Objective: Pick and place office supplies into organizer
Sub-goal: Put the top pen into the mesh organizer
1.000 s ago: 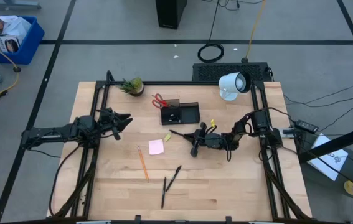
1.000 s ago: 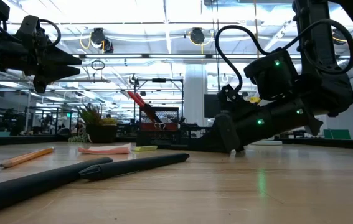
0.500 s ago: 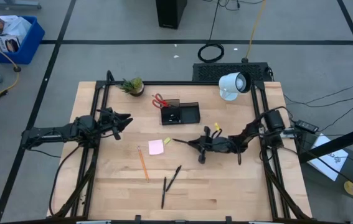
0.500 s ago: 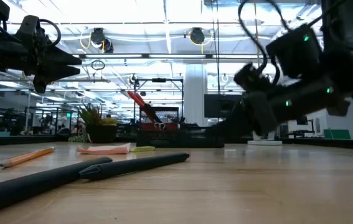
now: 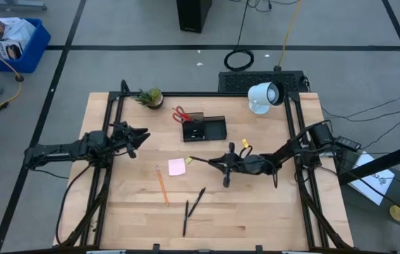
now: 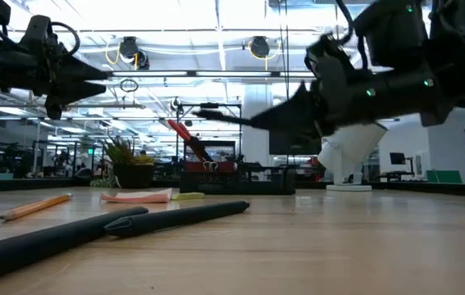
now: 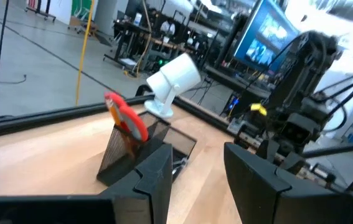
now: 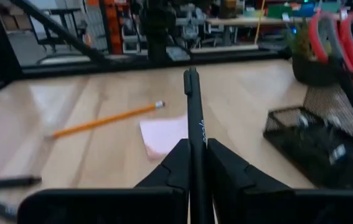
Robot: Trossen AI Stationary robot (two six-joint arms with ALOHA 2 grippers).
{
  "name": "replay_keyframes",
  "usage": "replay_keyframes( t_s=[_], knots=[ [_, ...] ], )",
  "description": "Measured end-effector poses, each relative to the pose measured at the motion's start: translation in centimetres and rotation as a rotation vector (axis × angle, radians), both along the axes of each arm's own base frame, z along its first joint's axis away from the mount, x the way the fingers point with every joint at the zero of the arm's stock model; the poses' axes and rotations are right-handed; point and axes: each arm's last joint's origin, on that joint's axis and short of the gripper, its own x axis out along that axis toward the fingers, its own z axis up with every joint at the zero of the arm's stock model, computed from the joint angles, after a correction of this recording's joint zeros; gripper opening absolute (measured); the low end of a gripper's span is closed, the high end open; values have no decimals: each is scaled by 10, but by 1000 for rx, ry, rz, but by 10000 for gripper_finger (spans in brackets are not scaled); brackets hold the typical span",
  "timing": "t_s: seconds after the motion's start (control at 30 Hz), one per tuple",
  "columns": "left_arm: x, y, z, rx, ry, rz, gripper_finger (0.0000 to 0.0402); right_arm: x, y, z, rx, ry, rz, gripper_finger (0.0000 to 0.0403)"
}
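Observation:
My right gripper (image 5: pixel 218 164) hovers mid-table, shut on a black pen (image 5: pixel 201 160) that sticks out toward the table's left. The black organizer (image 5: pixel 204 129) stands beyond it, with red-handled scissors (image 5: pixel 180 113) upright in its cup section. A pink sticky pad (image 5: pixel 177 166), a small yellow piece (image 5: pixel 189 159), an orange pencil (image 5: pixel 162 186) and two more black pens (image 5: pixel 197 201) (image 5: pixel 185 217) lie flat on the table. My left gripper (image 5: pixel 142 134) waits open above the table's left side. My right gripper pinches the black pen's front part between its two fingers (image 8: pixel 175 167). The fingers come level from the table's right and lie along the pen. Most of the pen (image 6: pixel 228 115) sticks out past the fingertips, roughly level and lifted clear of the table.
A small potted plant (image 5: pixel 150 97) stands at the far left corner and a white lamp-like device (image 5: pixel 263 96) at the far right. Black frame rails run along both sides. Bare wood lies near the right front of the table (image 5: pixel 277 212).
My right gripper has risen from the table top, staying shut on the black pen. The pen has come up with it and is now clear of the wood, roughly level. My left arm has kept still.

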Motion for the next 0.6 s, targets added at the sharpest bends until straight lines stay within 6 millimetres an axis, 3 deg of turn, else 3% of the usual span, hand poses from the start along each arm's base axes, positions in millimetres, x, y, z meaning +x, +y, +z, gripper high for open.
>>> replay_keyframes(
  t_s=[0.2,0.47,0.6],
  knots=[
    [0,0,5,-103,-96,-2,147,23,1,20,1,-90,-9,28],
    [0,0,9,-264,-198,-25,150,42,-14,39,33,-170,-91,27],
    [0,-1,9,-259,-194,-45,183,48,-24,44,30,-189,-122,29]
  ],
)
